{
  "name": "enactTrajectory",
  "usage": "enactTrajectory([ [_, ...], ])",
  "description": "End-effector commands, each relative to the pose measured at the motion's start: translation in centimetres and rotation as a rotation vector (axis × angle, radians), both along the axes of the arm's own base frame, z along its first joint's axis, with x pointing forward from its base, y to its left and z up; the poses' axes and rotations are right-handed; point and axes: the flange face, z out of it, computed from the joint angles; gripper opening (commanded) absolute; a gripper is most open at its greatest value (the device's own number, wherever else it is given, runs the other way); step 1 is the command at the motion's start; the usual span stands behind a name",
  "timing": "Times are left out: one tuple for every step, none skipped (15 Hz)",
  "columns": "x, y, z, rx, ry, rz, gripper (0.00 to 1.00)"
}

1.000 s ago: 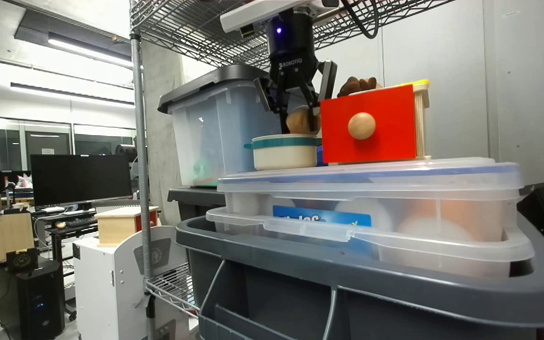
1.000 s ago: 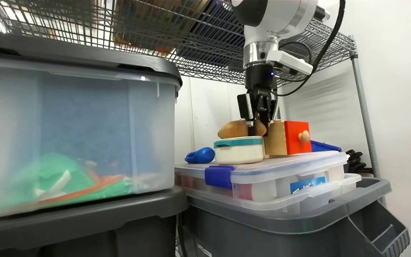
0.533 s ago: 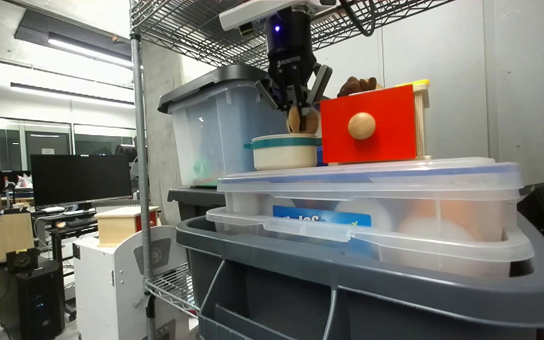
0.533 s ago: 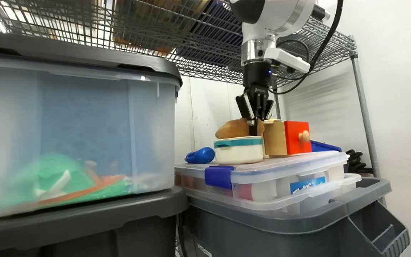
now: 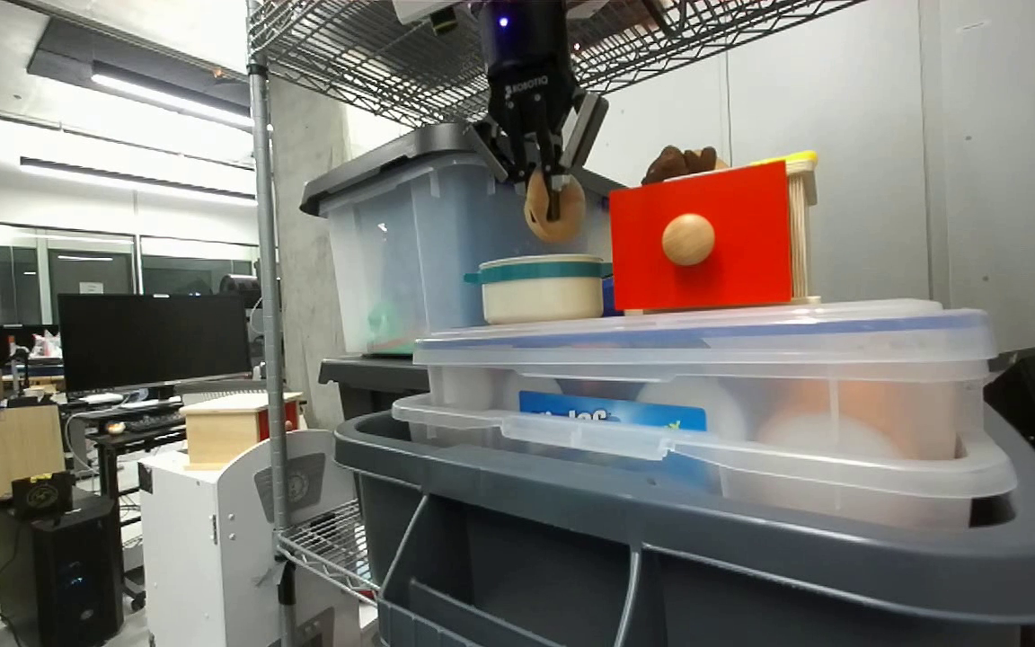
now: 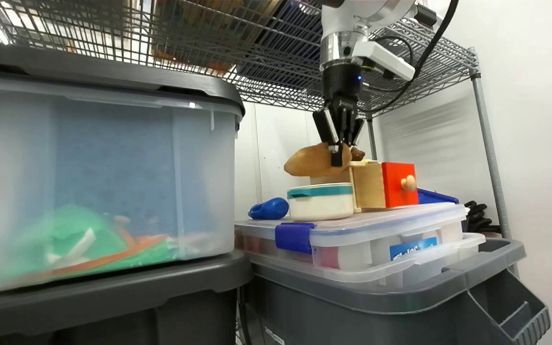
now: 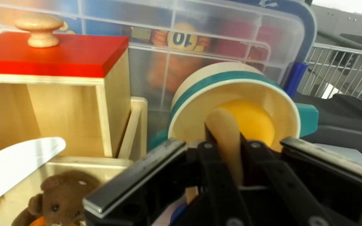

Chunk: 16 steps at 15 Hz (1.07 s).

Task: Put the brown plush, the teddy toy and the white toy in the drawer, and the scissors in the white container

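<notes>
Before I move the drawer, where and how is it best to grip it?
Grip the drawer by its round knob, likely from above: the knob stands out from the flat front and narrows at its neck. First, the gripper should release the tan object.

Drawer front (image 5: 742,247) red, bear (image 7: 63,201) brown, container (image 6: 321,207) teal-banded, contents (image 7: 256,121) seemingly orange.

In both exterior views, hemmed by wire shelf (image 5: 356,54) overhead, tall bin (image 5: 419,243) left, drawer (image 5: 747,235) right. Narrowly passable between brown plush (image 6: 307,163) and white container (image 6: 321,208). In the wrist view, open downward into the drawer, except beneath the white blade (image 7: 22,164) at left.
</notes>
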Motion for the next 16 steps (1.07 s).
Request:
enactTrajectory([
  [-2.8,0.3,2.5,-0.042,0.044,-0.011,0.03],
  [-3.6,0.3,3.2,-0.05,0.056,-0.013,0.03],
  [-4.2,0.4,3.8,-0.065,0.06,-0.02,0.03],
  [-4.8,0.4,4.4,-0.075,0.065,-0.022,0.03],
  [-5.3,0.4,4.8,-0.083,0.069,-0.025,0.03],
  [-5.6,0.4,5.1,-0.089,0.073,-0.027,0.03],
  [-5.9,0.5,5.4,-0.094,0.076,-0.027,0.03],
  [-6.2,0.5,5.6,-0.099,0.079,-0.026,0.03],
  [-6.6,0.4,6.0,-0.1,0.077,-0.027,0.03],
  [-6.9,0.2,6.4,-0.101,0.076,-0.03,0.03],
  [-7.3,-0.3,6.6,-0.116,0.082,-0.044,0.03],
  [-7.6,-0.9,6.7,-0.139,0.091,-0.073,0.03],
  [-7.9,-1.6,6.8,-0.16,0.099,-0.099,0.03],
  [-8.3,-2.2,7.1,-0.182,0.1,-0.126,0.03],
  [-8.9,-2.9,7.5,-0.201,0.104,-0.148,0.03],
  [-9.4,-3.4,7.9,-0.212,0.102,-0.167,0.03],
])
